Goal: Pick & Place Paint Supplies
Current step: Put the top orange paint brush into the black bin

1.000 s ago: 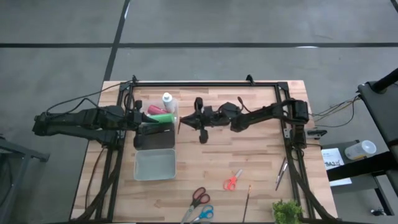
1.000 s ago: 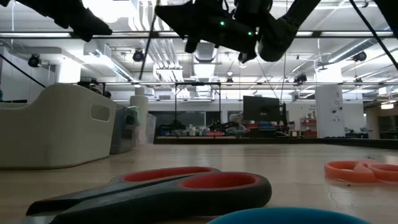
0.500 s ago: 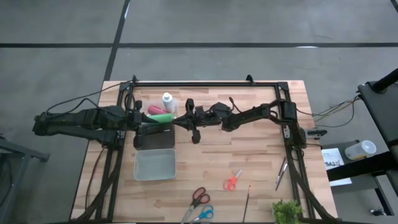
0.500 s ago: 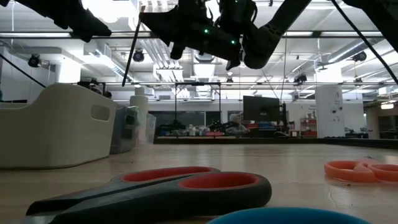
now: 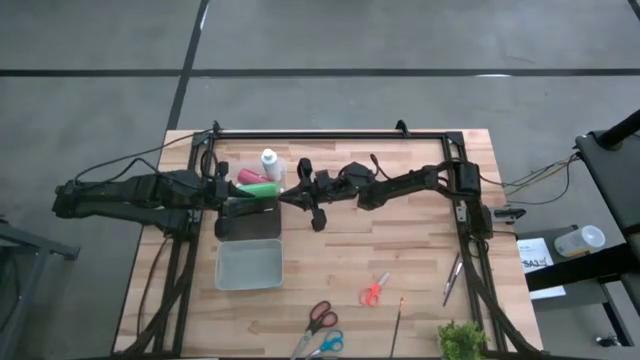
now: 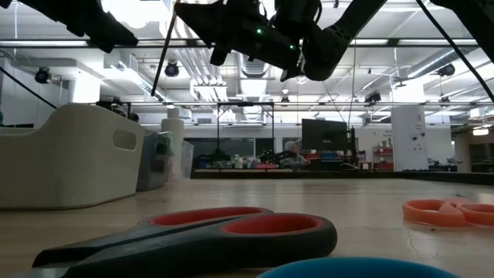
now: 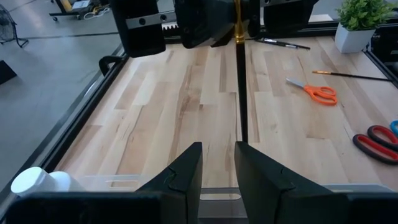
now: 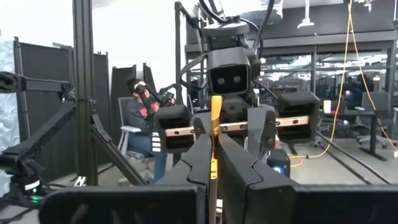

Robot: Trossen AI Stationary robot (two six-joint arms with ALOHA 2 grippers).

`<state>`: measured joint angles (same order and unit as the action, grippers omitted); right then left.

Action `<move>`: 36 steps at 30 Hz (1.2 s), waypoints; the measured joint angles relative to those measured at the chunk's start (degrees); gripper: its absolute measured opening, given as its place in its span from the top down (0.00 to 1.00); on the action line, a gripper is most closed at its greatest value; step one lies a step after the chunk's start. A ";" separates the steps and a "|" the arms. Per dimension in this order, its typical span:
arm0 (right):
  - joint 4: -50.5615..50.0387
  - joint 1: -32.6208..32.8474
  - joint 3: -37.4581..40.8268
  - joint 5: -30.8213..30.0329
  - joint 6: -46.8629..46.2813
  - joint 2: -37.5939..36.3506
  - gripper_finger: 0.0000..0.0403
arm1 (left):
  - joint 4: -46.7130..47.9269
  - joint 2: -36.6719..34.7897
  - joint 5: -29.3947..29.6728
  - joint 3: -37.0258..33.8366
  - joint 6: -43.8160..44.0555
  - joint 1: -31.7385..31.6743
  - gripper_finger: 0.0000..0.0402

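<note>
My right claw (image 5: 290, 196) is clenched on a brush (image 8: 215, 138), held mid-air over the far-middle of the table (image 5: 420, 262), handle pointing down, prob. for a handoff or a drop in the tray (image 5: 249, 265) near-left. Left claw waits at far left w/ fingers apart, gripping nothing, lined up w/ the brush. Green bottle (image 5: 260, 189) & white bottle (image 5: 270, 162) sit just beside it. Another brush (image 5: 399, 321) lies near-right, by the orange scissors (image 5: 374, 290).
</note>
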<state>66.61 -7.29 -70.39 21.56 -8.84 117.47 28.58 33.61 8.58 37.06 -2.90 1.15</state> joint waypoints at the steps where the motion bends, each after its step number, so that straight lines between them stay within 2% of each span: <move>1: -0.01 0.00 0.00 0.00 0.00 0.00 0.97 | 0.00 0.01 0.00 -0.01 0.09 0.00 0.75; 12: -0.24 0.00 0.02 -0.02 -0.04 -0.02 0.97 | -0.57 -0.02 0.02 -1.24 0.04 -0.04 0.75; 21: -0.29 0.00 0.02 -0.04 0.00 -0.02 0.97 | -19.88 0.02 0.44 -13.24 0.02 -0.07 0.75; 28: -0.31 -0.02 0.02 -0.09 0.28 -0.04 0.97 | -21.81 0.02 0.42 -16.38 1.65 -0.07 0.75; 36: -0.31 -0.02 0.00 -0.19 0.51 -0.04 0.97 | -28.78 0.02 0.40 -18.75 2.18 -0.07 0.75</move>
<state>66.30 -7.31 -70.39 21.38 -8.33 117.43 -0.20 33.63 8.98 18.31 -0.72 1.08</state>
